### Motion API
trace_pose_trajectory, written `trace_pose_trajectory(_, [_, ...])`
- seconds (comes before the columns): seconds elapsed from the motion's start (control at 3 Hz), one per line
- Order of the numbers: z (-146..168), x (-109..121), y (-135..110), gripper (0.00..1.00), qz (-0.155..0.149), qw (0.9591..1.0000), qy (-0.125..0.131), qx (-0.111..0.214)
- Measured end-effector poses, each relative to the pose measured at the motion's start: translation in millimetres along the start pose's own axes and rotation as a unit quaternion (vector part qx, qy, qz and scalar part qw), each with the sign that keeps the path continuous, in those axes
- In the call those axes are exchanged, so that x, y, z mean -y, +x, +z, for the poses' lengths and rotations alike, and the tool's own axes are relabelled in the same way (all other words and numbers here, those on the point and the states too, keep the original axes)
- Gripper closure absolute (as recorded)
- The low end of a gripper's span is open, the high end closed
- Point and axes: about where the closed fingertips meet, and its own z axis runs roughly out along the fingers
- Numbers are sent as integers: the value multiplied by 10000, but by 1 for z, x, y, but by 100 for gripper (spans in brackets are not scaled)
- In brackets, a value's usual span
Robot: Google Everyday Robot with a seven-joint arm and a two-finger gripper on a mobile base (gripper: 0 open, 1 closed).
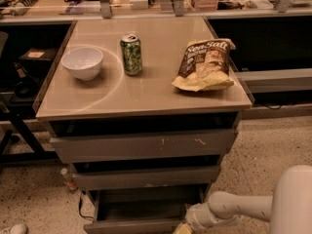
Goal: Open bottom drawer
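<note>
The bottom drawer (131,225) stands partly open at the foot of the cabinet, its narrow grey front jutting forward past the two fronts above it, with the dark box interior showing behind it. Its right front corner lies just left of the gripper (181,228), close enough that touching or apart cannot be told. The gripper sits at the very bottom edge of the view and is partly cut off, but it is fully open. Up and to the right of it runs the white arm (234,206), reaching in from the lower right corner. Directly above the gripper and slightly left is the middle drawer (146,176), closed, and above that the tallest drawer (146,145), marked with pale scratches. Higher still is the beige tabletop (146,94). On it, well above the gripper, a chip bag (204,65) lies nearly straight up from it, a green can (131,54) stands upright further left, and a white bowl (82,62) sits furthest left.
</note>
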Motion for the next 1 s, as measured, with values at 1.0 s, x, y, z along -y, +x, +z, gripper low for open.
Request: trace_pose_trajectory(1.0, [33, 5, 22, 0, 100, 9984, -227, -510])
